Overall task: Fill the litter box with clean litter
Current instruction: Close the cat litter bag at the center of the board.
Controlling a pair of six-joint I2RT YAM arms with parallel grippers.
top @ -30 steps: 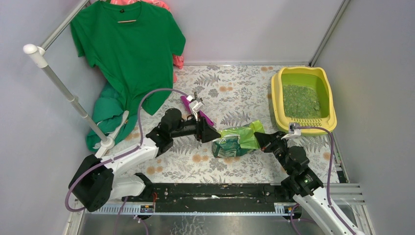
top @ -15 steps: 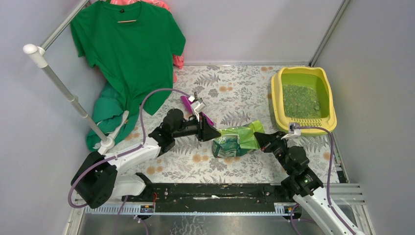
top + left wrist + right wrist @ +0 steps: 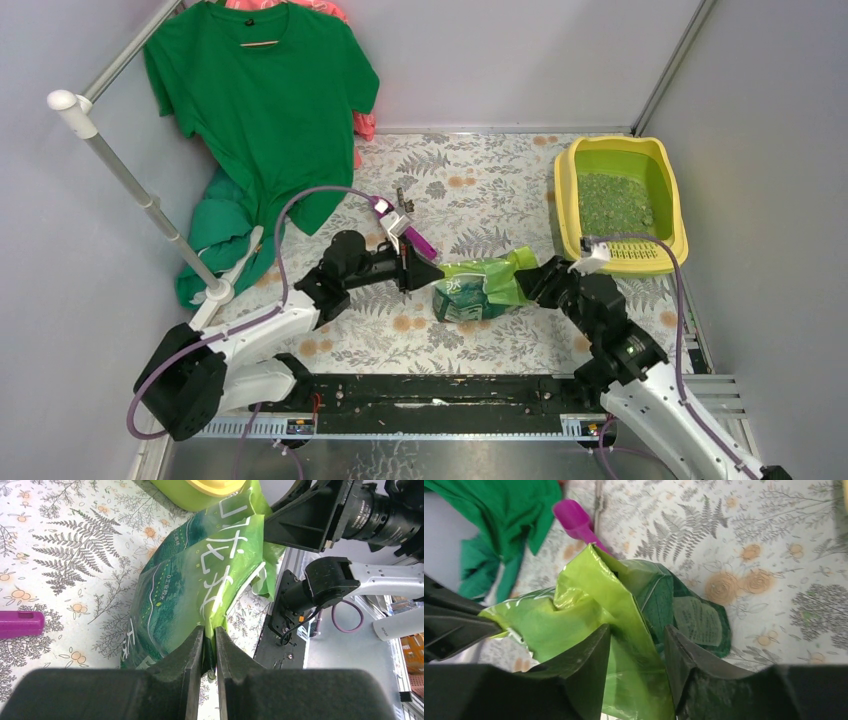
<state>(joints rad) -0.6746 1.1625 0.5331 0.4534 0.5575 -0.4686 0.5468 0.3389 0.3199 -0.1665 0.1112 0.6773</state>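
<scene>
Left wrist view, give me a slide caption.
Left gripper pinches the green litter bag beside a purple scoop.

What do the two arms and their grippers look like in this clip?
Both arms have white lower links and black upper joints, each trailed by a looping purple cable. The left gripper and right gripper have matte black wedge-shaped fingers. A small white camera module sits on each wrist.

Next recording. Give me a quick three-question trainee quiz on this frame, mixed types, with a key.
1. True or false: the litter box already holds some clean litter.
2. What is the left gripper pinching? A) purple scoop B) green bag C) green T-shirt
3. Fill in: the right gripper has its fingers on either side of the bag's ____ end.

Key: 1 true; 2 B; 3 open (top).
</scene>
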